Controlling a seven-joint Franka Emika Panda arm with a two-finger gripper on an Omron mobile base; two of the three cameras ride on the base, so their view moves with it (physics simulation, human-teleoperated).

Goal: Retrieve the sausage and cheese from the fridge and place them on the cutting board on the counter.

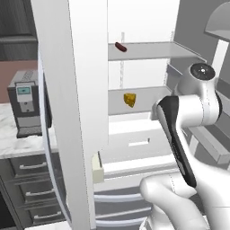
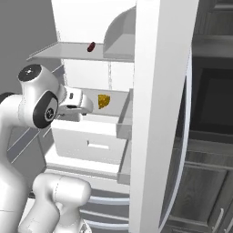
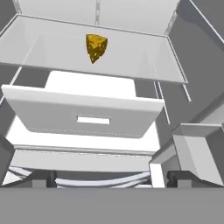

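A: Where does it stand with the fridge (image 1: pixel 76 112)?

B: The doors are open. The cheese (image 3: pixel 96 47) sits on the middle shelf (image 3: pixel 144 65), upper middle of the hand view and centre of the left base view. The sausage (image 1: pixel 120 46) lies on the shelf above, near the top of both base views.

A: And the gripper (image 3: pixel 103 177)?

B: Its fingers (image 3: pixel 43 178) show as dark tips at the bottom of the hand view, spread as wide as they go, with nothing between them. In the right base view the hand is left of centre, just short of the cheese and a little below it.

A: So the cheese comes first?

B: That is my guess, since the hand points at it. To do it well, I'd lift the hand until the wedge sits level between the tips, then go straight in over the shelf edge.

A: Anything in the way?

B: The white drawer (image 3: pixel 92 118) below juts out towards the hand, so raise before reaching. Close on the flat sides of the wedge, not the slanted ones, or it may squirt out.

A: The cutting board?

B: Can't place it from here; a stretch of counter (image 1: pixel 9 130) shows at the left edge of the left base view.
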